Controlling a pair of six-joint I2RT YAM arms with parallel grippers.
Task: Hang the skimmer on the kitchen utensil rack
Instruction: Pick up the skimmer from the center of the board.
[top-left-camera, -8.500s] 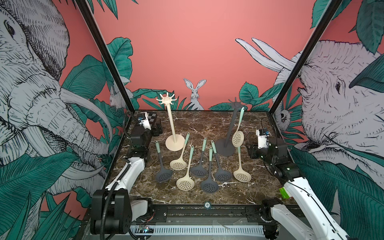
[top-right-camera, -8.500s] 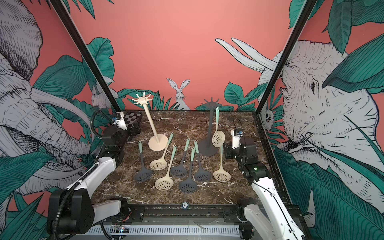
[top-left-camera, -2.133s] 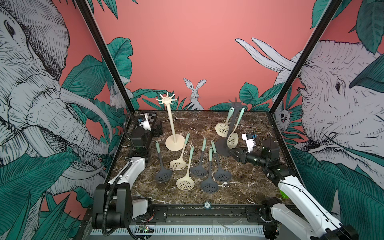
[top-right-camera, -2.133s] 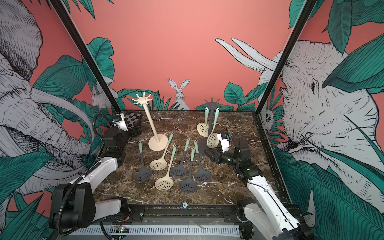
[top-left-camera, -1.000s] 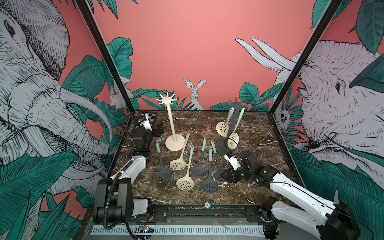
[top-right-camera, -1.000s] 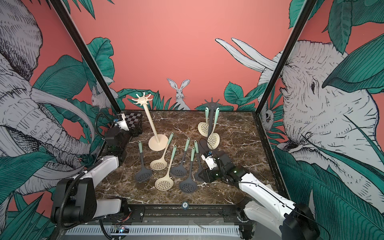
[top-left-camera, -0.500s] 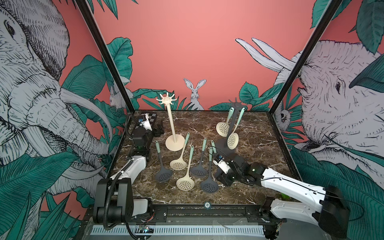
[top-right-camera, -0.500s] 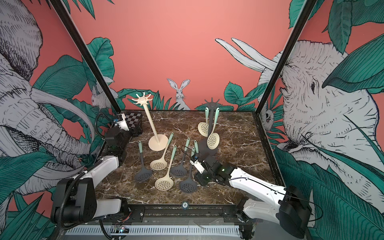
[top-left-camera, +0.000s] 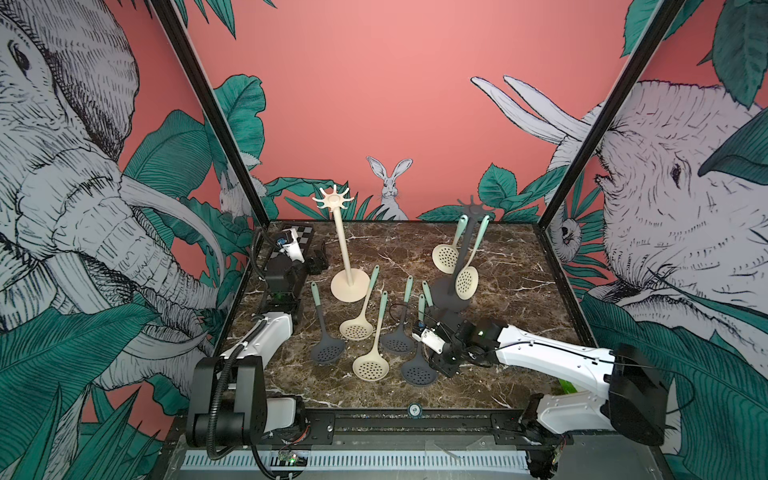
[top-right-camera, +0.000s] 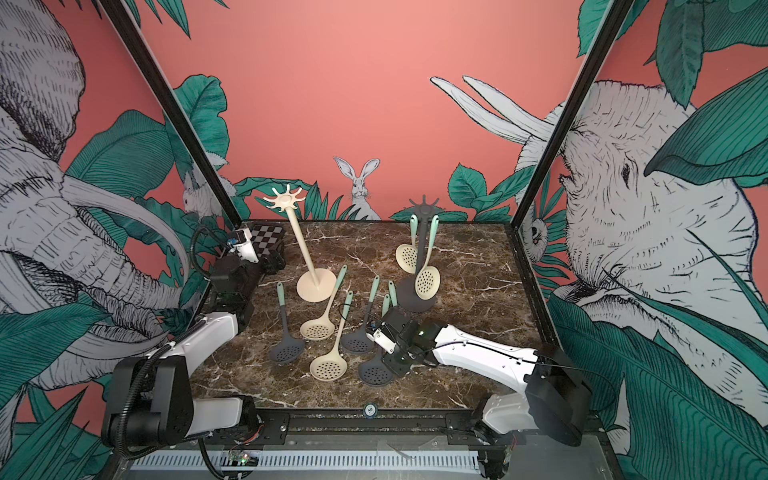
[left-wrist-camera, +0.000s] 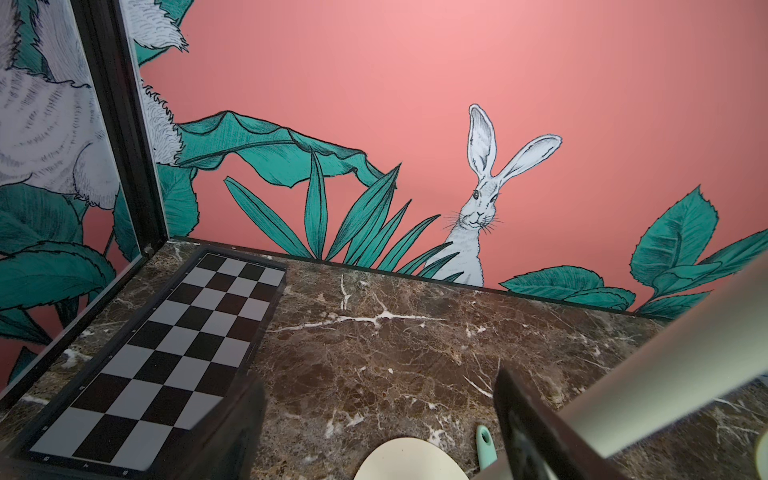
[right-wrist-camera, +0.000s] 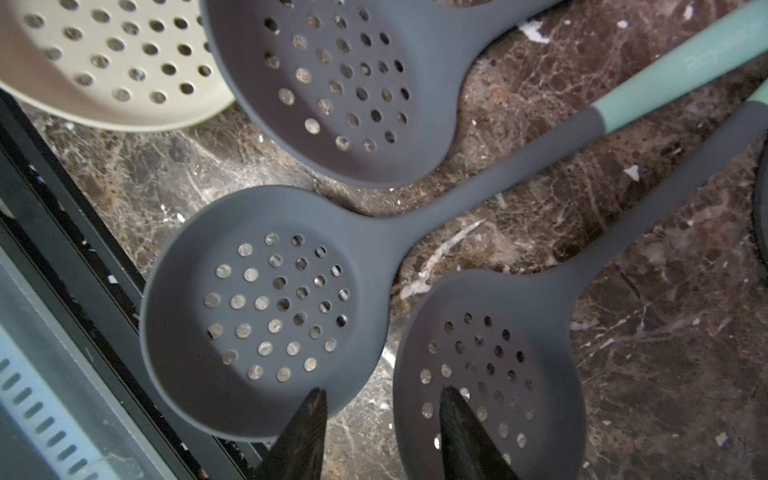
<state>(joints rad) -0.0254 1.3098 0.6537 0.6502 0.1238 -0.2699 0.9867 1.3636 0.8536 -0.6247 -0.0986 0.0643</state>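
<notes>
meanwhile, low over the marble table (top-left-camera: 519, 286), the right gripper (right-wrist-camera: 381, 401) hovers with its fingers (right-wrist-camera: 307, 424) spread and only marble and bowl edges between them. one tip lies over the rim of a grey skimmer (right-wrist-camera: 257, 307), the other over the bowl of the neighbouring skimmer (right-wrist-camera: 490, 365); whether either tip touches cannot be told. both skimmers lie flat on the table, handles running toward the back, just beside the base of the dark rack (top-left-camera: 464, 249). a third grey skimmer (right-wrist-camera: 332, 83) and a beige skimmer (right-wrist-camera: 104, 54) lie close by. two hanging skimmers (top-left-camera: 445, 257) dangle from the dark rack, and the beige rack (top-left-camera: 343, 249) stands upright nearer the left arm. the left gripper (left-wrist-camera: 374, 395) rests by the checkerboard (left-wrist-camera: 174, 353), fingers wide apart over bare marble.
</notes>
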